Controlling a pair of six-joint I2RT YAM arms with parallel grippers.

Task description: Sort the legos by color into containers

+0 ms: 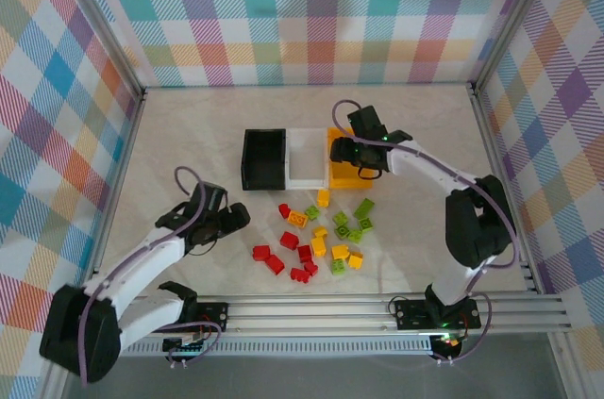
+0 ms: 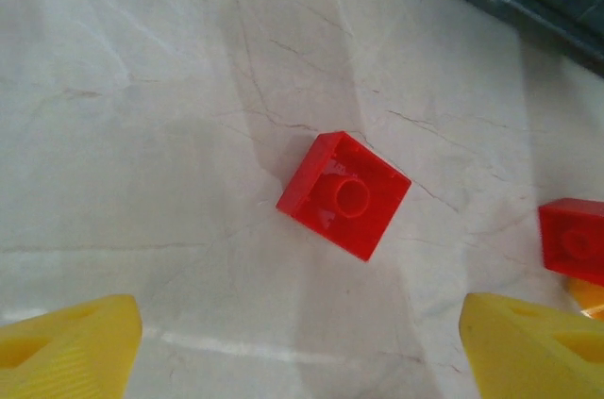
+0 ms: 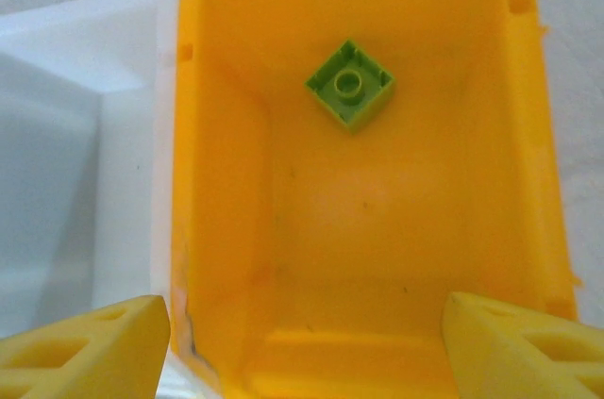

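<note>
Sorting under way; items are listed against the white bin (image 1: 307, 135), the middle of three in a row.

1. Black bin (image 1: 249, 161): touches the white bin's left side. Contents cannot be made out.
2. Orange-yellow bin (image 1: 345, 178): touches the white bin's right side. Holds one green brick (image 3: 349, 84), hollow underside up, on the floor toward the far wall, free of any finger. Judged: this bin takes green.
3. Right gripper (image 1: 364, 152): over the orange-yellow bin, just right of the white bin, pointing down into it. Fingers are spread wide with nothing between them. It is presumably so placed that a brick lands inside the walls.
4. Loose bricks (image 1: 321, 234): red, yellow-orange and green, scattered mixed on the table (image 1: 189, 135) on the near side of the white bin, apart from all three bins. Most of the sorting is judged outstanding.
5. Left gripper (image 1: 229, 221): near and left of the white bin, past the black bin's near corner. Fingers are wide apart and empty, over a red brick (image 2: 344, 194) lying hollow underside up, centred ahead of the gap. By appearance this is a line-up for a pick. A second red brick (image 2: 573, 241) lies well apart from the first, so closing should catch only one.
</note>
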